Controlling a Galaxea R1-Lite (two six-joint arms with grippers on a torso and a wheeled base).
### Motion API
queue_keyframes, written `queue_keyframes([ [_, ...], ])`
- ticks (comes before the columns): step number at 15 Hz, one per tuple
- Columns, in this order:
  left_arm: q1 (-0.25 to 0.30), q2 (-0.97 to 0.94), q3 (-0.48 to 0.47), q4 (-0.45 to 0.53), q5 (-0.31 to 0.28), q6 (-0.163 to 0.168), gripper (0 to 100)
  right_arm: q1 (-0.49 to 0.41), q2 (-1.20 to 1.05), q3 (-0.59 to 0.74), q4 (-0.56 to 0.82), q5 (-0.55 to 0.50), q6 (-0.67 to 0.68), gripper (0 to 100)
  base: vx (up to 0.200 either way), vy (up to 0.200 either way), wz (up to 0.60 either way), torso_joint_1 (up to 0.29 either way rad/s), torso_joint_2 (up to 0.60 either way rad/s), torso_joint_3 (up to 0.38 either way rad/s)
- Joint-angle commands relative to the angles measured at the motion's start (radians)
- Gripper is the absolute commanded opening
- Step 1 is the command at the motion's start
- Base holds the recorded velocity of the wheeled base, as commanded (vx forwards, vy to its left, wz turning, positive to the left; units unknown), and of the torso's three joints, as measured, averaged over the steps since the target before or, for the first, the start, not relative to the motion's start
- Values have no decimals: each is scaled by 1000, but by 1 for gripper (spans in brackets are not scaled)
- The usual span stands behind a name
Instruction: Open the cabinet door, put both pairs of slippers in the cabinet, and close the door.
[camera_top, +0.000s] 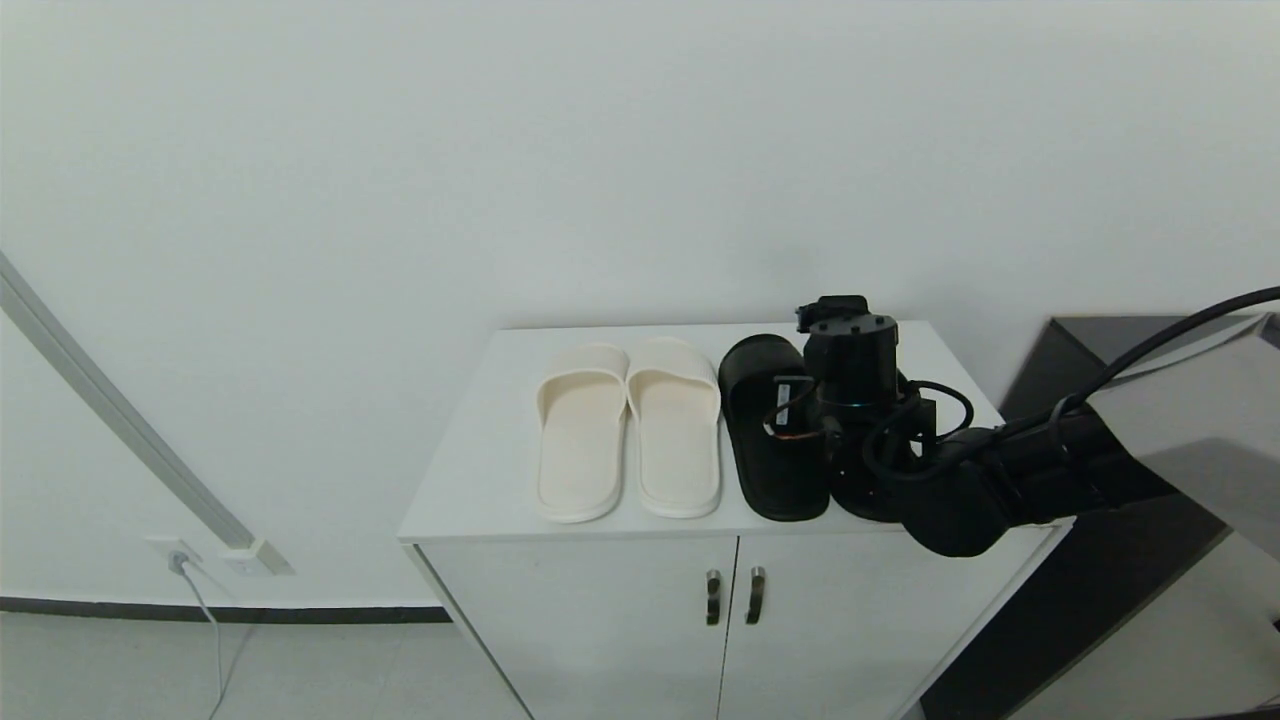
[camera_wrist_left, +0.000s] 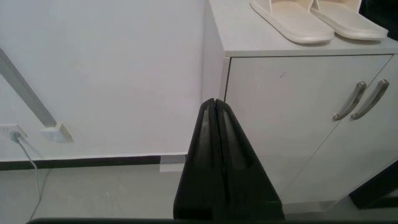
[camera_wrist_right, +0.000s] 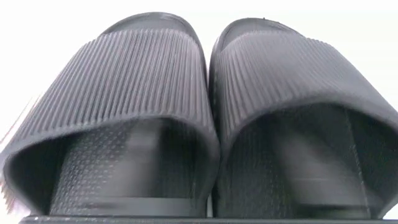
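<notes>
Farthest left, low on the wall, sits a socket (camera_top: 168, 550) with a cable hanging from it. It is well apart from the work, but it is something to snag if the base swings that way.

Next comes the left gripper (camera_wrist_left: 215, 107), its two black fingers (camera_wrist_left: 230, 155) pressed flat together with nothing between them. It hangs low beside the left front corner of the white cabinet (camera_top: 470, 470), apart from it.

Both doors are shut, and their paired handles (camera_top: 733, 596) meet at the middle seam. We judge the opening step is not yet done.

On the cabinet top the cream slippers (camera_top: 582, 440) lie side by side, heels toward the front edge. The black slippers (camera_top: 770, 440) lie just beside them.

The right gripper (camera_top: 858, 450) hangs over the right-hand black slipper, whose ribbed strap (camera_wrist_right: 292, 74) shows close in the right wrist view. That slipper is mostly hidden from the head camera. This hand is open to some degree and not yet pinching the pair, though we cannot tell how far it is spread or whether it is closing.

Several things could go wrong from here:
- If the black pair is lifted first, the shut doors leave it nowhere to go.
- Taking only one slipper could drag its mate into the cream pair or off the front edge.
- The left door probably swings out toward the left gripper and could strike it.
- A closed left hand cannot hook a handle without first opening.
</notes>
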Motion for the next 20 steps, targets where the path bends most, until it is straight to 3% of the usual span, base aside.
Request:
queue_keyframes([
  [1,1,1,0,0,0,0,0,-2,3,2,-11,0,-7,0,0,0,0,0,0,0],
  [7,1,1,0,0,0,-2,0,5,-40,40,-39,-12,-32,0,0,0,0,0,0,0],
  [10,1,1,0,0,0,-2,0,11,-145,134,-76,11,-73,0,0,0,0,0,0,0],
  [14,1,1,0,0,0,-2,0,58,-370,339,-73,207,-87,0,0,0,0,0,0,0],
  [20,1,1,0,0,0,-2,0,101,-648,597,7,584,-86,0,0,0,0,0,0,0],
])
